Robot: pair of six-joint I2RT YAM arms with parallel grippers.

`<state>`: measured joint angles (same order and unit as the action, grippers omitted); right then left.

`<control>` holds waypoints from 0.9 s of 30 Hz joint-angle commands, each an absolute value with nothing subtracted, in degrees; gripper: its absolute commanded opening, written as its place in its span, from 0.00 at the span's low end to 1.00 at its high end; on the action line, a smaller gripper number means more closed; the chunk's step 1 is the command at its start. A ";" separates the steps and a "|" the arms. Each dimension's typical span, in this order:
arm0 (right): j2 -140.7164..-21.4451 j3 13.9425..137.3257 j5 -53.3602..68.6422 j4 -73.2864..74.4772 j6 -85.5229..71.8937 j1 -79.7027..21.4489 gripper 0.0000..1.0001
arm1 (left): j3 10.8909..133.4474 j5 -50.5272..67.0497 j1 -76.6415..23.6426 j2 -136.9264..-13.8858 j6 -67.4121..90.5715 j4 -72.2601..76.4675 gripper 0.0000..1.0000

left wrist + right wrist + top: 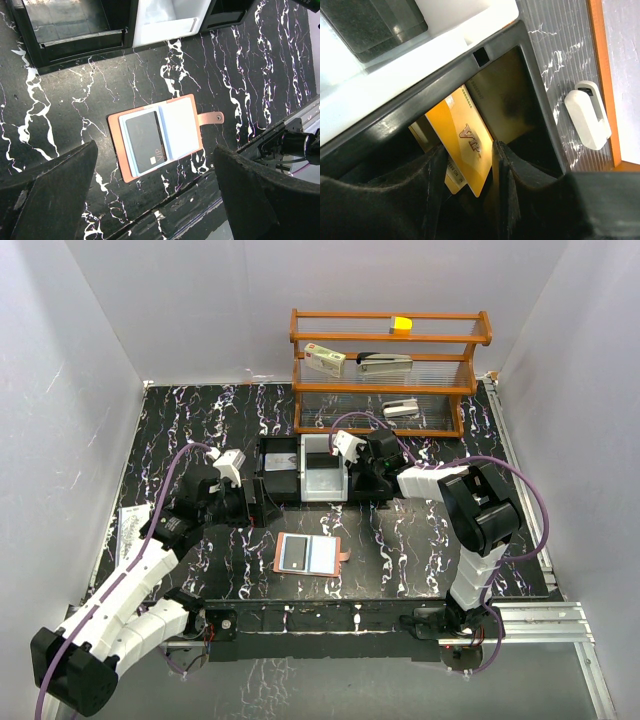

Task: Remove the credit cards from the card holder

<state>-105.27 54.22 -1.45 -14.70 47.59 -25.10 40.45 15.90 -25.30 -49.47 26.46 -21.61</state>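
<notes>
The card holder (310,556) lies open and flat near the table's front edge, salmon outside and pale blue-grey inside (181,122). A dark VIP card (145,141) sits in its left pocket. My left gripper (155,148) hangs open behind and to the left of the holder, touching nothing. My right gripper (362,476) reaches into the black tray (536,75) on the right. There a gold VIP card (466,142) leans between its parted fingers (506,165), with another gold card (453,175) behind it. The jaws stand well wider than the card, so the right gripper (469,151) is open.
A white tray (322,478) and a second black tray (280,472) stand beside the right one. Behind them is a wooden shelf (390,338) with a stapler, a box and a yellow block. A white device (587,116) lies by the shelf. A paper sheet (130,530) lies at the left.
</notes>
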 commanded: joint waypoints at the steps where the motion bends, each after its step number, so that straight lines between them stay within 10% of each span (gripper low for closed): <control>1: -104.41 56.01 0.30 -15.65 46.67 -25.14 0.39 | 40.33 17.31 -25.14 -49.59 26.21 -21.56 0.99; 27: -100.79 57.17 4.26 -12.27 44.74 -24.53 0.52 | 39.41 19.11 -25.11 -49.18 26.63 -21.30 0.99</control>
<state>-104.16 54.65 3.05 -11.57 45.47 -24.95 39.94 17.37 -25.30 -50.06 26.46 -21.41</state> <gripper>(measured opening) 0.517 0.986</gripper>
